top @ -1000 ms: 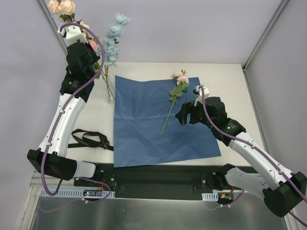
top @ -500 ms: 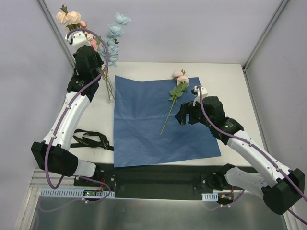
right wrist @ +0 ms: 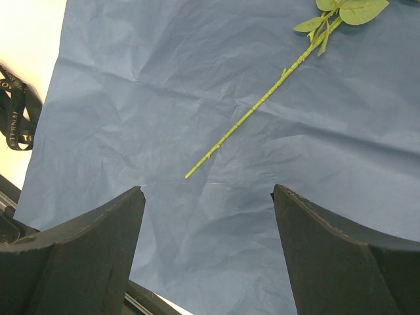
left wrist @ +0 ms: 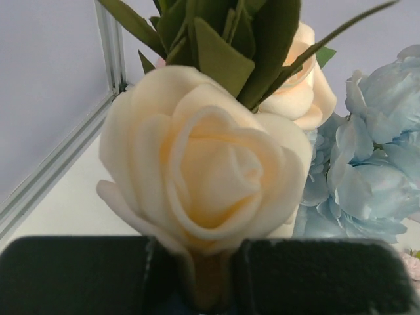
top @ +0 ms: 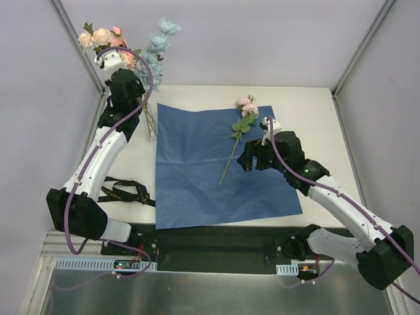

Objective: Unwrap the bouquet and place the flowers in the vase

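Note:
My left gripper (left wrist: 203, 279) is shut on the stem just under a cream rose (left wrist: 203, 177), holding that cream spray (top: 102, 37) upright at the back left, high above the table. The clear vase (top: 151, 126) stands just right of that arm with a light-blue spray (top: 156, 56) in it; its blooms (left wrist: 374, 170) show beside the rose. A pink rose spray (top: 239, 128) lies on the flat blue paper sheet (top: 197, 184). My right gripper (right wrist: 209, 216) hangs open over the paper, short of the stem's cut end (right wrist: 197, 172).
The black ribbon (top: 123, 191) lies loose on the table left of the paper, also seen as a ribbon (right wrist: 16, 111) at the right wrist view's edge. A metal frame post (top: 79, 46) rises close behind the left arm. Grey walls enclose the table.
The left arm has come down with the cream spray, bringing it nearer the vase. The right gripper has crept slightly left and stayed open.

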